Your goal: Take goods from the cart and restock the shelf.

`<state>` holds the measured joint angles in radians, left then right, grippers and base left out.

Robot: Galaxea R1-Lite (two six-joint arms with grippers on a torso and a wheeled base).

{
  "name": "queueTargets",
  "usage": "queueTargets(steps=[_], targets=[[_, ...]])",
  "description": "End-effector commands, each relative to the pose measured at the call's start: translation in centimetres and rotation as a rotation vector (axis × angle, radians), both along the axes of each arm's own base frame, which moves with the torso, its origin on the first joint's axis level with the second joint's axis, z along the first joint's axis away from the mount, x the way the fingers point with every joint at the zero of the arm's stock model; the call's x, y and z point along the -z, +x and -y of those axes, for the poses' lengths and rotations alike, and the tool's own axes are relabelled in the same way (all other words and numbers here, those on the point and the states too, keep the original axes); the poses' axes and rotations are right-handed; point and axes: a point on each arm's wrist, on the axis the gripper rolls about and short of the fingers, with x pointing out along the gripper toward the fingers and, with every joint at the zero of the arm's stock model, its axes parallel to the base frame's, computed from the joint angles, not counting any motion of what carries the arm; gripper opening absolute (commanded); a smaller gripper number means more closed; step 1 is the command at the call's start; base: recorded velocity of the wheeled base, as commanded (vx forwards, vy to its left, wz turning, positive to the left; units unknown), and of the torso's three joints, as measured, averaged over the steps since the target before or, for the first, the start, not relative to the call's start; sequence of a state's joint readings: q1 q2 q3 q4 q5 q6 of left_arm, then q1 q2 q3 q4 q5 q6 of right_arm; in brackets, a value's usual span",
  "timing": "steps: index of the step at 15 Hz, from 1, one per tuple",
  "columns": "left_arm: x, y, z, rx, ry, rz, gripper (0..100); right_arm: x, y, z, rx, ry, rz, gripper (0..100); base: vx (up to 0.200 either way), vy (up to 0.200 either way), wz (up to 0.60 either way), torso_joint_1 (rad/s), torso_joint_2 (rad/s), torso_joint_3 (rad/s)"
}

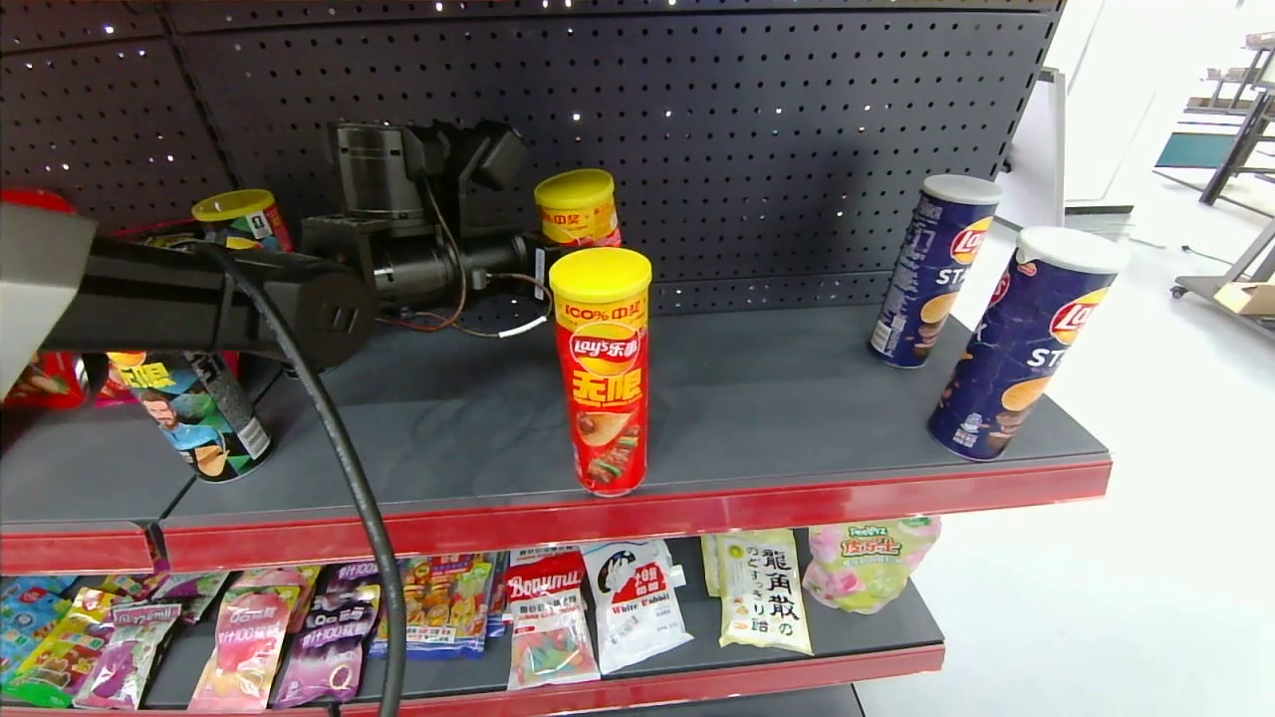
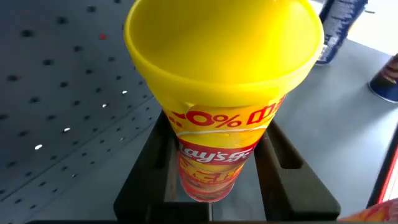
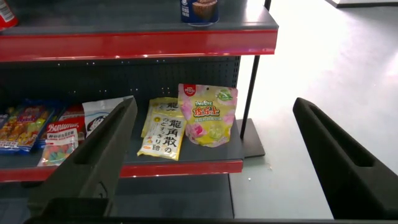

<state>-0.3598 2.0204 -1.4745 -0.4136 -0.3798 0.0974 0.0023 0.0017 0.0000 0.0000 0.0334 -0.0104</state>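
Your left gripper is clasped around a red chip can with a yellow lid. One dark finger presses along each side of the can's body. The can leans slightly to the left, with its lid on top. It is at the back of the upper shelf, just in front of the black pegboard. In the head view its base is hidden, so you cannot tell whether it rests on the shelf board. The left arm comes in from the left and runs across the shelf to the can.

A second red can of the same kind stands upright near the shelf's front edge, in front of the held can and apart from it. To the right, two blue cans with white lids stand on their bases, one farther back and one near the front right corner. On the left, a colourful can stands partly behind the arm.

Your right gripper has its fingers spread wide and holds nothing. It faces the lower shelf, where snack bags lie side by side.
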Motion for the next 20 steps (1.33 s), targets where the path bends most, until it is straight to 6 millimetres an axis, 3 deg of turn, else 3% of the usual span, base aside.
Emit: queueTargets(steps=[1, 20], targets=[[0.3, 0.2, 0.2, 0.004, 0.009, 0.001, 0, 0.0, 0.0, 0.0, -0.001, 0.0, -0.001, 100, 0.0, 0.0, 0.0, 0.0, 0.0, 0.0], [1.9, 0.8, 0.3, 0.048, 0.037, -0.022, 0, 0.0, 0.0, 0.0, -0.001, 0.0, -0.001, 100, 0.0, 0.0, 0.0, 0.0, 0.0, 0.0]])
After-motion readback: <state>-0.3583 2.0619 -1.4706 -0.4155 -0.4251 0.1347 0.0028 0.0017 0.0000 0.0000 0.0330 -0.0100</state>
